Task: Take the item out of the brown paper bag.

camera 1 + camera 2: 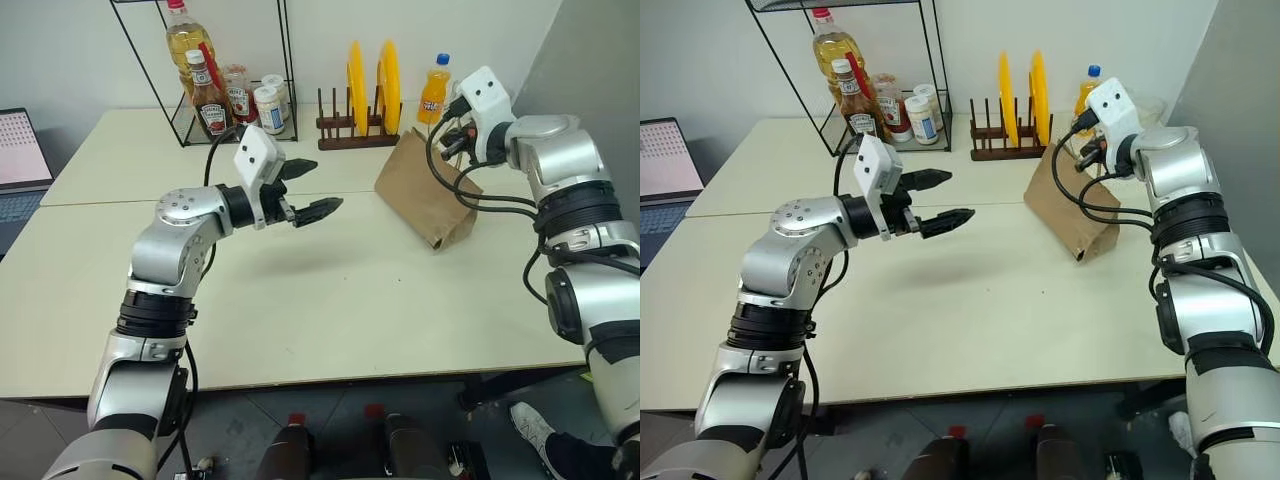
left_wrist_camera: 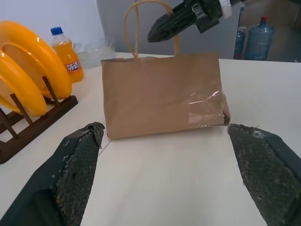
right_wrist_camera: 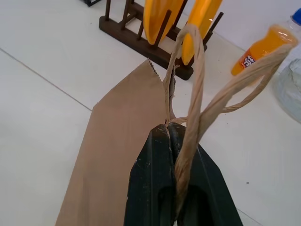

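Cord handles (image 3: 197, 89) of the brown paper bag (image 2: 162, 94) are pinched by the right tool (image 3: 170, 134), while the left tool (image 1: 305, 190) is held wide open above the desk (image 1: 330, 290).

Legible print only on the small orange soda bottle with blue cap (image 2: 67, 53) beside the yellow plates: a dark blue label with two white Chinese characters, apparently 芬达, seen in the left wrist view. White label with dark lettering on the red ketchup bottle (image 1: 209, 106) under the black wire shelf, too small to read. Nothing printed on the plain brown paper bag (image 2: 162, 94).
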Tool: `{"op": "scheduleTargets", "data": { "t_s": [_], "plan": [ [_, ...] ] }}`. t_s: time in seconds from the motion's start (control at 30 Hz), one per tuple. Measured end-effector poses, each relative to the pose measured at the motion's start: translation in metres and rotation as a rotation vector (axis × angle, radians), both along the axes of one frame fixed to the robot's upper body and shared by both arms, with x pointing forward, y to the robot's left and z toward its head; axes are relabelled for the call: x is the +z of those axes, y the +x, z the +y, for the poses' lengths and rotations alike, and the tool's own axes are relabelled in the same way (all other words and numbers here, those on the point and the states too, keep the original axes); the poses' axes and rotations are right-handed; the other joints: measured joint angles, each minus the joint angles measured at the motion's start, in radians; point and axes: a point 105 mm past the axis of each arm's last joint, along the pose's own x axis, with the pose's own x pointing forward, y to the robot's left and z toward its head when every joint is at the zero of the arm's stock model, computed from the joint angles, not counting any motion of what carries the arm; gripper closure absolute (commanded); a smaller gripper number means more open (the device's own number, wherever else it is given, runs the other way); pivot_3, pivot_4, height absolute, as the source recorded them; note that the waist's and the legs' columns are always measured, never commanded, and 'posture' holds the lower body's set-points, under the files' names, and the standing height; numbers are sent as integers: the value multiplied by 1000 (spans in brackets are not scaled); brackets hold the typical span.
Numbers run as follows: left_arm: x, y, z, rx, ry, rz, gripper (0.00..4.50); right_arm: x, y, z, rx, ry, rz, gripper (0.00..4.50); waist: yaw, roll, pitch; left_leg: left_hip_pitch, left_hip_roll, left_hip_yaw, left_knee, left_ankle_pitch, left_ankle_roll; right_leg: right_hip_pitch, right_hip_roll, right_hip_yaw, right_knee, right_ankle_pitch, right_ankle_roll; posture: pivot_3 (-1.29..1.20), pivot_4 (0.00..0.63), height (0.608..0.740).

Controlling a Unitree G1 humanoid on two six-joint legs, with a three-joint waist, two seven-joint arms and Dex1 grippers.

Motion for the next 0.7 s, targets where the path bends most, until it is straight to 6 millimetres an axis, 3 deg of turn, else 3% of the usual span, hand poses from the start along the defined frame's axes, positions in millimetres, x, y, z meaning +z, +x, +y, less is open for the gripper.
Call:
{"op": "scheduleTargets", "data": {
  "t_s": [0.17,0.33,0.7],
  "plan": [
    [0,0,0,3,1,-2,0,11,-1,2,66,-132,-92,4473,0,0,0,0,0,0,0,0,0,0,0,0,0,0,0,0,150,740],
    [0,0,2,12,1,-3,0,29,-6,20,171,-198,-206,4473,0,0,0,0,0,0,0,0,0,-1,0,0,0,0,0,0,150,740],
    [4,-2,8,29,11,-6,0,34,2,24,163,-232,-325,4473,0,0,0,-1,0,1,0,0,-1,-2,0,1,0,0,0,0,150,740]
  ]
}}
